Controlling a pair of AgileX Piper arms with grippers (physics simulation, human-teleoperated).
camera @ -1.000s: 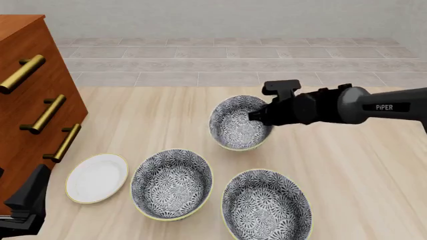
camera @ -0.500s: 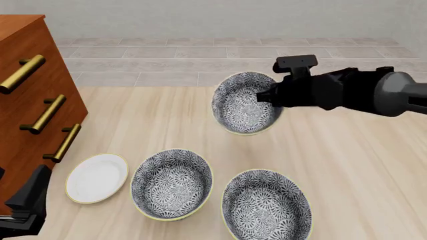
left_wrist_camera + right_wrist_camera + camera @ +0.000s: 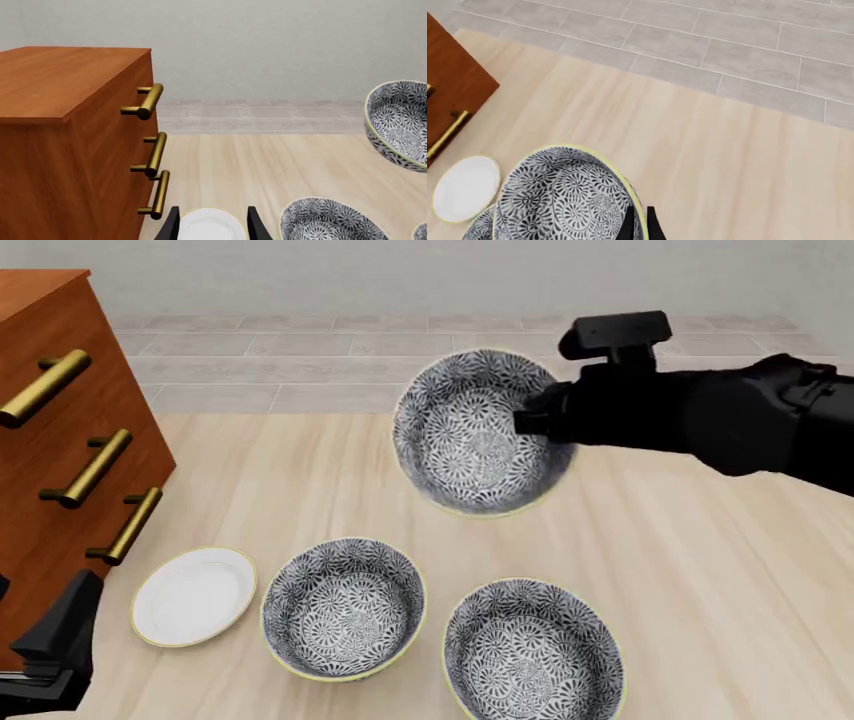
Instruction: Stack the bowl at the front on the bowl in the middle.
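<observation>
My right gripper [image 3: 530, 421] is shut on the right rim of the bowl at the back [image 3: 470, 435], a grey-and-white floral bowl with a cream-yellow rim. It hangs in the air, tipped so its inside faces the camera, and it also shows in the right wrist view [image 3: 560, 200] and the left wrist view [image 3: 400, 125]. Below and to its left, the bowl in the middle [image 3: 344, 608] stands upright on the table. A third like bowl [image 3: 534, 652] stands at the near edge. My left gripper [image 3: 212, 227] is open and empty at the near left.
A flat white plate [image 3: 195, 595] lies left of the middle bowl. A wooden dresser [image 3: 54, 440] with brass handles fills the left side, close to my left arm [image 3: 56, 645]. Bare wood table [image 3: 721, 570] lies to the right of the bowls.
The right gripper has lifted the held bowl higher off the table and brought it nearer the camera, tipping it further. The left arm and the other bowls have not moved.
</observation>
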